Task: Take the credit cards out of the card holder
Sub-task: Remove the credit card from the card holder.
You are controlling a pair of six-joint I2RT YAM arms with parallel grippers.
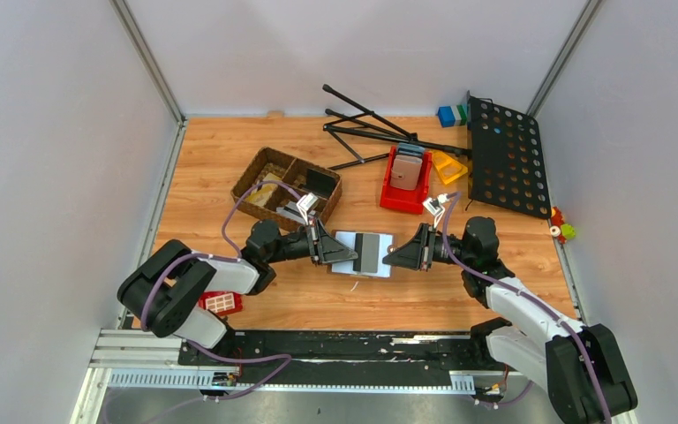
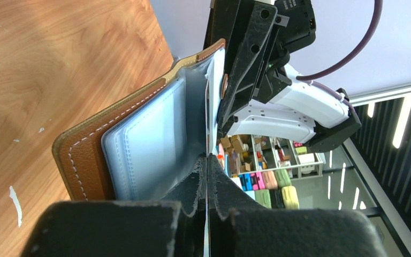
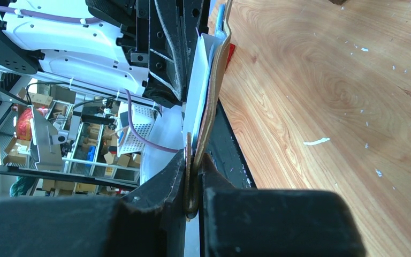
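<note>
Your left gripper (image 2: 207, 160) has its fingers pinched tight on a thin pale edge inside the card holder (image 2: 85, 152). You cannot tell whether that edge is a sleeve or one of the credit cards. Your right gripper (image 3: 195, 160) fingers clamp the brown cover. The holder is spread open between them at mid-worktop, nearer the near edge. From above, its dark centre strip is too small to read.

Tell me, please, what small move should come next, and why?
Probably the left gripper should pull slowly away: it seems shut on a thin sheet, perhaps a card, inside the card holder, whose leather edge the right gripper pinches.
</note>
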